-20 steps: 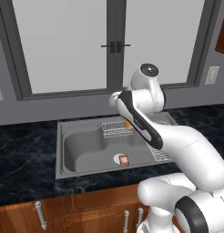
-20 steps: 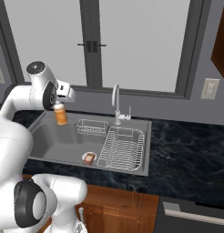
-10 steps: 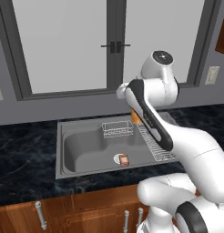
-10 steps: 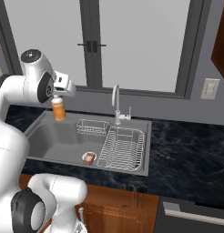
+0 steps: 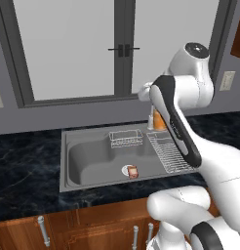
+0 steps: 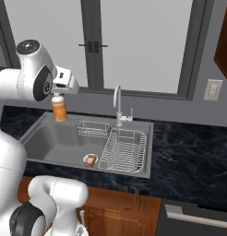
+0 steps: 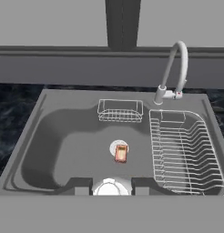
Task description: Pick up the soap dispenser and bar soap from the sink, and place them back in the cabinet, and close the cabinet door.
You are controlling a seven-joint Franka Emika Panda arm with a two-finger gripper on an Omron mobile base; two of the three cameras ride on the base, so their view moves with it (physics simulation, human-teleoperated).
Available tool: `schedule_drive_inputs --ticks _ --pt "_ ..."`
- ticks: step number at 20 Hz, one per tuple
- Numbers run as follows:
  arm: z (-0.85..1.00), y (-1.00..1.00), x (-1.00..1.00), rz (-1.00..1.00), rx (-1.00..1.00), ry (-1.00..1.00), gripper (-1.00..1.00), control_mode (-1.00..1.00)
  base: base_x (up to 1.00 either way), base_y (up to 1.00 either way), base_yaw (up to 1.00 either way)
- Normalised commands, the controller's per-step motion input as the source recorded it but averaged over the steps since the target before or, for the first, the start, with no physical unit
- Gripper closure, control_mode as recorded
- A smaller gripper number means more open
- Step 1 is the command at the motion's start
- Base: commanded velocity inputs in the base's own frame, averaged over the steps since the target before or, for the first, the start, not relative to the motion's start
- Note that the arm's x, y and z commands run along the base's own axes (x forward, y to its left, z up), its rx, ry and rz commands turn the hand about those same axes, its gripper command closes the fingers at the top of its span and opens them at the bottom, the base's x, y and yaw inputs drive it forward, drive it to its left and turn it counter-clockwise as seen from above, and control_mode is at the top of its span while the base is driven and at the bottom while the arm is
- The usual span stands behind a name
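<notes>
My fingers are clamped on the soap dispenser (image 6: 59,108), which hangs upright from my gripper (image 6: 58,95) high up in front of the sink's (image 6: 44,151) middle, lifted clear for the cabinet; the bar soap (image 7: 121,153) waits on the basin floor, near the drain

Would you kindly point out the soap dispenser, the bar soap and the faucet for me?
soap dispenser (image 6: 59,109): right base view, on the orange body hanging below the hand.
bar soap (image 7: 121,153): hand view, on the block's top face.
faucet (image 7: 172,61): hand view, on the curved spout.
</notes>
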Motion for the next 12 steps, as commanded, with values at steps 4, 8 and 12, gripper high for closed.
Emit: schedule_drive_inputs --ticks 4,8,12 --pt "0.23 -0.29 -0.5 0.0 0.0 -0.03 1.0 -1.0 0.0 0.0 0.0" --pt "0.28 -0.29 -0.51 0.0 0.0 -0.04 1.0 -1.0 0.0 0.0 0.0" --pt "0.28 -0.3 -0.46 0.0 0.0 -0.04 1.0 -1.0 0.0 0.0 0.0"
